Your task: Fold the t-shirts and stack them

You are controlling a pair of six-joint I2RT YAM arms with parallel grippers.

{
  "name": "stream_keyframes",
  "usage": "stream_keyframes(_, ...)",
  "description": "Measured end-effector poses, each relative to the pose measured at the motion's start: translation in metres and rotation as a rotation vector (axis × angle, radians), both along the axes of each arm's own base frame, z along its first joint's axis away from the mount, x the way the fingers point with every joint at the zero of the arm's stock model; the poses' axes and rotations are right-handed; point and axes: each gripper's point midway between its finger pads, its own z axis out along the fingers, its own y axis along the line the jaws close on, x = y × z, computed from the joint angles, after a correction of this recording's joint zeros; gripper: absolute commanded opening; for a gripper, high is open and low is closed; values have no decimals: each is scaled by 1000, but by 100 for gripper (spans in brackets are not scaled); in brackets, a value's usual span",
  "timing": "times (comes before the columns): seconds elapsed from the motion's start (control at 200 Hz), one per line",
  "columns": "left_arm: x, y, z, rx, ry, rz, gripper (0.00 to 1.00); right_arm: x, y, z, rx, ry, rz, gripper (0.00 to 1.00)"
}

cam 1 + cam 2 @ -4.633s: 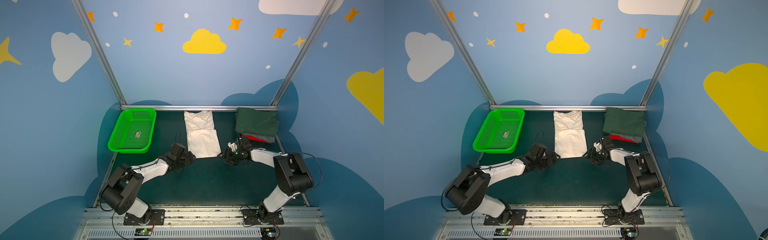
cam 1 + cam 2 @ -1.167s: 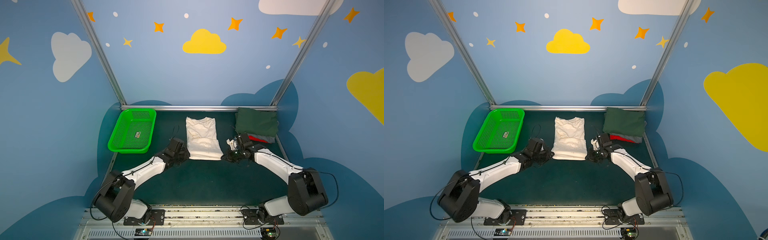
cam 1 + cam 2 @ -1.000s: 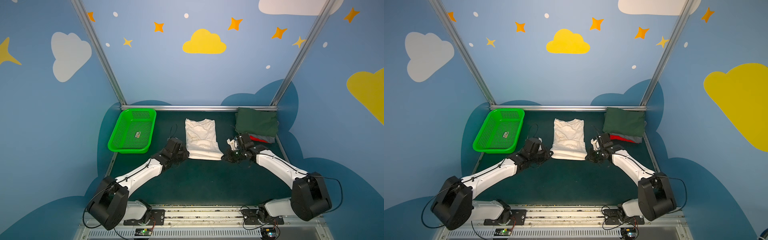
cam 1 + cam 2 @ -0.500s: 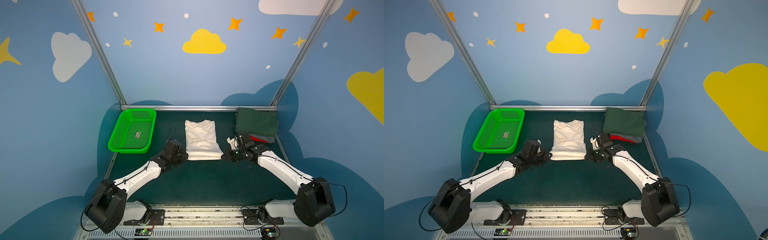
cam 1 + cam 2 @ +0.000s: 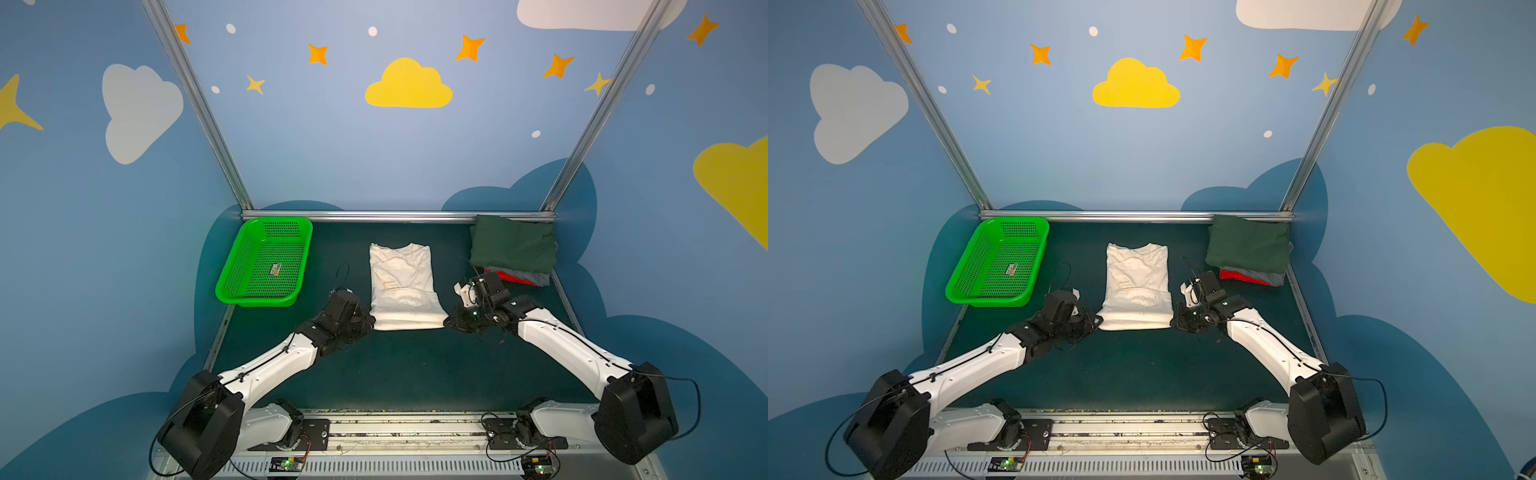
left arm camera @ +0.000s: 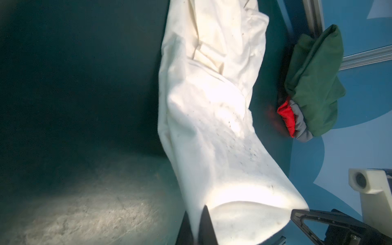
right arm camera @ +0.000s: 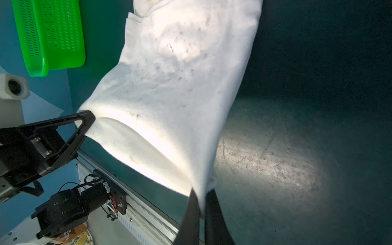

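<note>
The cream-white tee (image 5: 401, 282) is laid in the middle of the tabletop (image 5: 399, 374), its long axis run from front edge to rear edge, collar pointed rearward. Its folded front end is pinched at the left corner by the jaws of the left gripper (image 5: 370, 322) and at the right corner by those of the right gripper (image 5: 447, 322). In the rear right corner the dark green tee (image 5: 513, 245) is stacked on the grey tee (image 5: 524, 274) and the red tee (image 5: 506, 276).
</note>
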Motion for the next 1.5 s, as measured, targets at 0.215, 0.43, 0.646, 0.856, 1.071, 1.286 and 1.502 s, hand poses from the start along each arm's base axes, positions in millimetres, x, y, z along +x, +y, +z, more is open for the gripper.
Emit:
stream_keyframes(0.215,-10,-2,16,-22,-43,-2,3,-16,3,13,-5,-29,17,0)
stream_keyframes(0.43,-33,-2,32,-59,-78,-8,3,-37,4,30,0,-58,30,0)
stream_keyframes(0.646,-50,2,65,-97,-148,-8,3,-49,5,49,24,-83,24,0)
stream_keyframes(0.856,-39,10,96,-76,-240,32,3,-30,13,77,25,-137,12,0)
stream_keyframes(1.071,-20,19,97,5,-265,80,3,-9,22,82,-11,-150,21,0)
stream_keyframes(1.286,11,25,103,30,-271,116,3,17,25,81,-29,-144,15,0)
stream_keyframes(1.502,38,26,100,47,-252,125,3,47,28,85,-21,-136,10,0)
